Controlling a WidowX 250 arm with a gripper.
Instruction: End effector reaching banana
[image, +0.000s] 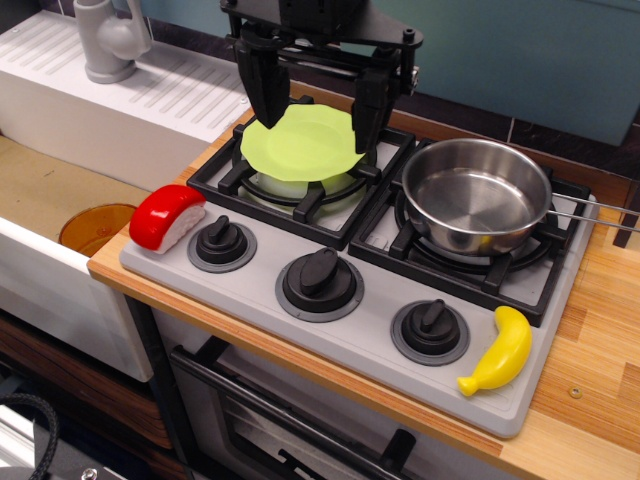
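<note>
1. The pincer (312, 112) hangs over the green plate (303, 140) on the stove's back-left burner, fingers apart and empty.
2. The banana (499, 352) lies well away from the pincer, down-right, at the stove's (360, 330) front-right corner, beside a knob (430, 327).

My gripper (312, 100) is black from top to bottom, built of matte plastic and metal. A wide, flat crossbar runs across its upper body, with small pale screw heads showing along the bar and a silvery fitting at its right end. Two dark fingers (262, 88) taper toward blunt tips; each is thick and angular, with ribbed or stepped edges near the top. Thin struts and linkages sit between the crossbar and the fingers. Above the bar my housing is a darker, boxy mass cut off by the frame's top edge. I can make out no markings or lettering.
</note>
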